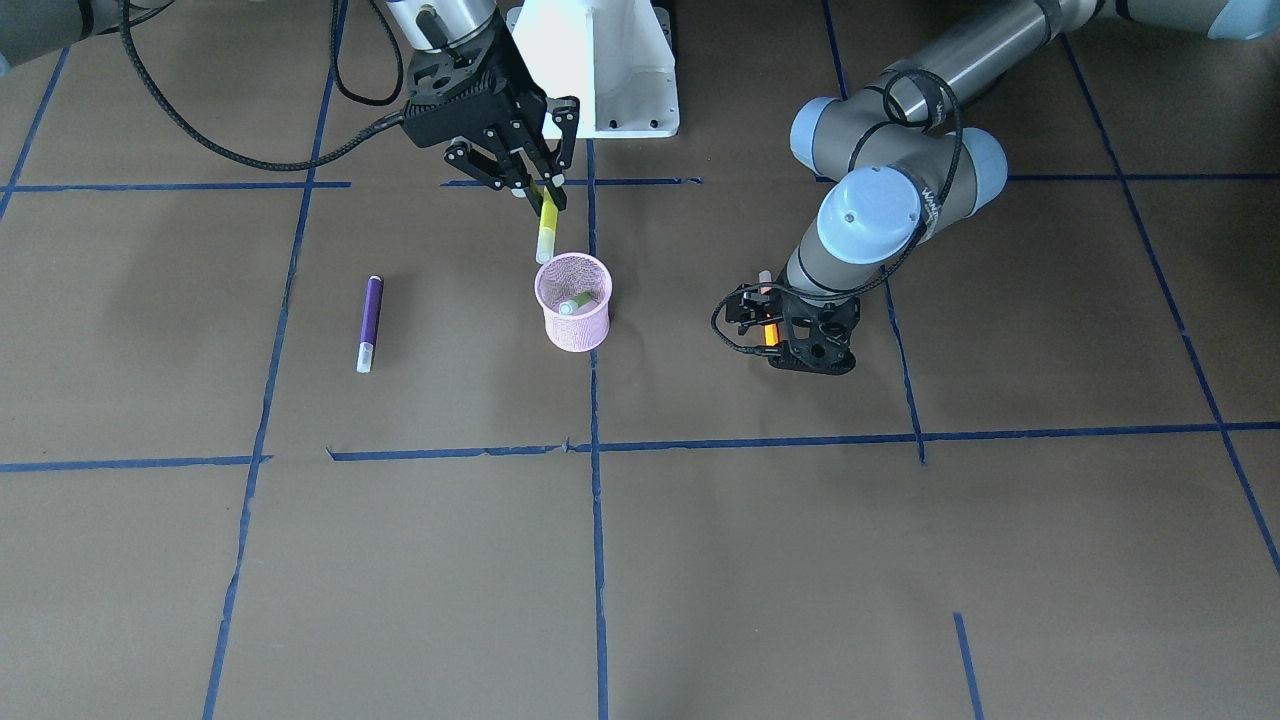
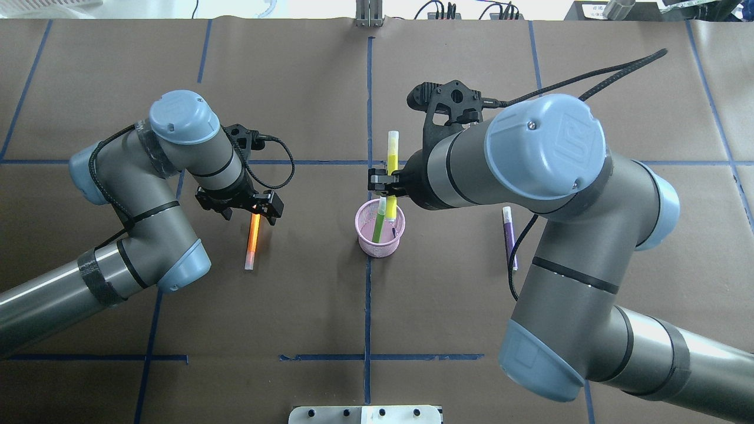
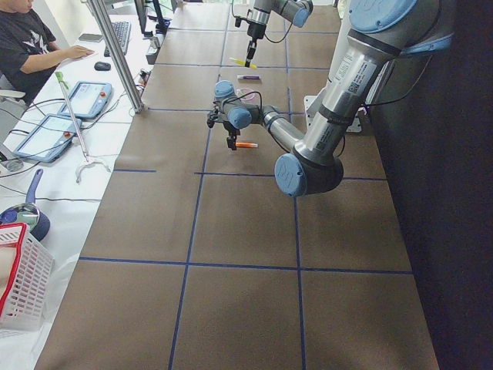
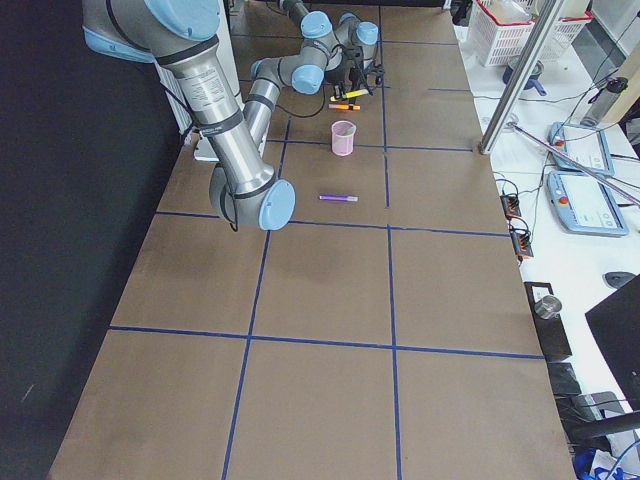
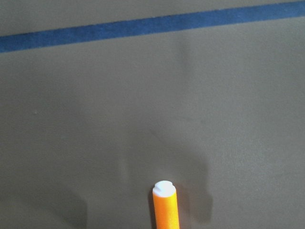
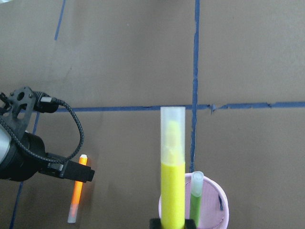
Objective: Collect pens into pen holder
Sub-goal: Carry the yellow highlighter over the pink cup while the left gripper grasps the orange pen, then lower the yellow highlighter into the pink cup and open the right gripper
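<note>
Pens here are light, stiff plastic sticks with smooth round barrels, so they'll likely roll on the surface (image 1: pixel 700 550) and pivot in a pinch.

- Right fingers (image 1: pixel 540 192) are clamped on the tail end of the yellow pen (image 1: pixel 546 232). It hangs tilted, with the pale cap up and ahead of the fingertips, well above the pink mesh pen holder (image 1: pixel 575 330).
- The holder sits well below those fingers with the green pen (image 1: pixel 575 303) leaning inside. It looks light and tippy, so I'd avoid side load on the rim.
- Left fingers (image 2: pixel 253 209) are down over one end of the orange pen (image 2: pixel 253 238), which lies flat and runs out past the fingertips. They're not clamped, just straddling it.
- The purple pen (image 1: pixel 369 322) lies flat, well away from both sets of fingers.

Grip advice: pinch across the barrel, not the cap — it's likely slicker.
</note>
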Controlling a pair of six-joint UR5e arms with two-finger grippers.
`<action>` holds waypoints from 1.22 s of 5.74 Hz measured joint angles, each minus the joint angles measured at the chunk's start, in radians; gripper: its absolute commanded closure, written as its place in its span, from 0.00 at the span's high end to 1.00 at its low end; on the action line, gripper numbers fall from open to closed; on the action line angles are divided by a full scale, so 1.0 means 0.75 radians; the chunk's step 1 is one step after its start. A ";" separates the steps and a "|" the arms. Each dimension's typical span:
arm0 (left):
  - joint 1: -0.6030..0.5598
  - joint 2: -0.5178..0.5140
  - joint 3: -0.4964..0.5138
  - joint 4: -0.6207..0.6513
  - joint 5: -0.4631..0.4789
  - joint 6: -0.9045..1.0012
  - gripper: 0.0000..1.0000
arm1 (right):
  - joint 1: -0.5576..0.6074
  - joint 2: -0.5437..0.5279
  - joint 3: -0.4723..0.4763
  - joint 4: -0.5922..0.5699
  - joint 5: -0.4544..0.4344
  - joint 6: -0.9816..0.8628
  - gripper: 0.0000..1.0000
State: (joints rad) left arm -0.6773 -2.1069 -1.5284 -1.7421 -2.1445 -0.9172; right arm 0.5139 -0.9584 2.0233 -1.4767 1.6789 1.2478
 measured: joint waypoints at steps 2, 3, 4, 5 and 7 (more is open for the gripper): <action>-0.003 -0.001 -0.007 0.003 0.001 0.002 1.00 | -0.138 -0.021 -0.041 0.088 -0.348 -0.082 0.00; -0.008 -0.001 -0.015 0.003 0.002 0.004 1.00 | -0.188 -0.035 -0.080 0.114 -0.454 -0.097 0.00; -0.012 -0.001 -0.023 0.003 0.002 0.005 1.00 | -0.214 -0.039 -0.129 0.136 -0.541 -0.104 0.00; -0.014 -0.001 -0.029 0.003 0.002 0.006 1.00 | -0.228 -0.035 -0.187 0.183 -0.621 -0.106 0.00; -0.015 0.000 -0.040 0.003 0.003 0.006 1.00 | -0.253 -0.028 -0.301 0.301 -0.705 -0.100 0.00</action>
State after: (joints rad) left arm -0.6886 -2.1073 -1.5586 -1.7395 -2.1424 -0.9127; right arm 0.3242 -0.9795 1.7975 -1.2510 1.1499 1.1726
